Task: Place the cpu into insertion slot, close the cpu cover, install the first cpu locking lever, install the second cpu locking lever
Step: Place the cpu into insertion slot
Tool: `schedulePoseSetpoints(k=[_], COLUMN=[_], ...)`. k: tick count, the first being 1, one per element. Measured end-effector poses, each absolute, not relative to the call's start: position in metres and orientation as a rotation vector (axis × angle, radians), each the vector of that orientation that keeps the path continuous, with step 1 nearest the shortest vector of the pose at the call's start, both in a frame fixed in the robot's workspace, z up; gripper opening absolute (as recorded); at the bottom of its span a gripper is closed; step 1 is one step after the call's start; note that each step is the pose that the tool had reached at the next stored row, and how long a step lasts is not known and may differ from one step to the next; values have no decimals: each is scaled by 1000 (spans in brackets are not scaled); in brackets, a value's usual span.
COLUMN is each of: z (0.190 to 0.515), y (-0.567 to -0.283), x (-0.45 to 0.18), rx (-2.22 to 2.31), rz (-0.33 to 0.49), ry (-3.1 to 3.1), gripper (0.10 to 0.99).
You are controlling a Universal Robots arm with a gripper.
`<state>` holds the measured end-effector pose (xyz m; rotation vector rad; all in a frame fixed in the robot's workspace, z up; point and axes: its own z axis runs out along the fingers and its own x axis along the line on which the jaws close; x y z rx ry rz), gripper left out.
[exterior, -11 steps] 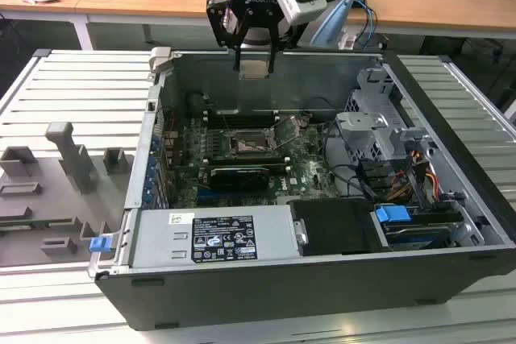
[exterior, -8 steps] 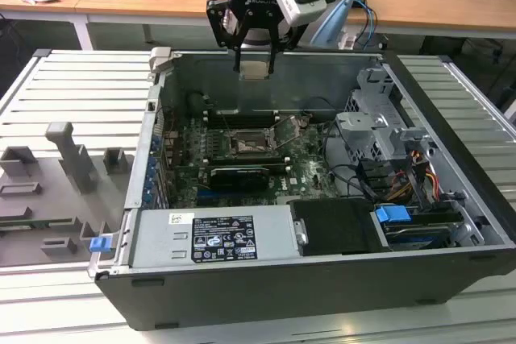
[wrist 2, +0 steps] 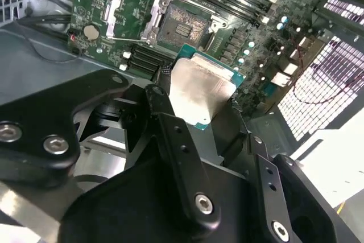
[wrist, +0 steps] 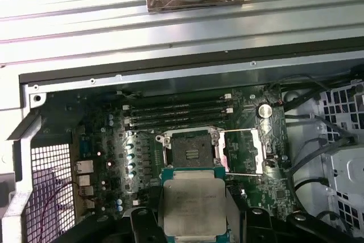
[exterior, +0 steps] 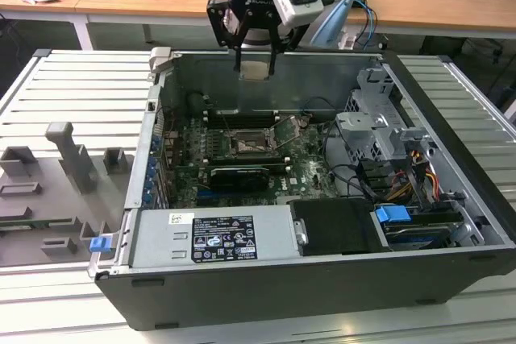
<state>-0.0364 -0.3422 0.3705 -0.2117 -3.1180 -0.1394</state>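
Note:
My gripper (exterior: 255, 64) hangs above the open computer case, shut on the cpu (exterior: 255, 70), a flat square chip with a pale silver face and a green edge. In both wrist views the cpu (wrist 2: 202, 92) (wrist: 194, 206) sits between the black fingers (wrist 2: 165, 109), held well above the motherboard. The insertion slot (exterior: 250, 144) (wrist 2: 185, 27) (wrist: 190, 153) lies bare below, with its dark centre showing. The cpu cover (wrist 2: 131, 12) (wrist: 243, 151) is swung open beside the slot, and the thin wire levers stand raised around it.
Memory slots (wrist: 176, 112) run along one side of the socket. A long black card (exterior: 239, 176) and a grey power supply (exterior: 214, 235) lie nearer the case front. A drive cage (exterior: 379, 130) with cables fills the exterior view's right. A grey fixture plate (exterior: 64, 175) lies outside the case, at that view's left.

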Motion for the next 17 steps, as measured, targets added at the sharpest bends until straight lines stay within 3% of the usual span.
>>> schedulePoseSetpoints(k=[17], z=[367], y=[-342], x=[-36], rx=[-342], rz=[-140], ry=[-3110], gripper=[529])
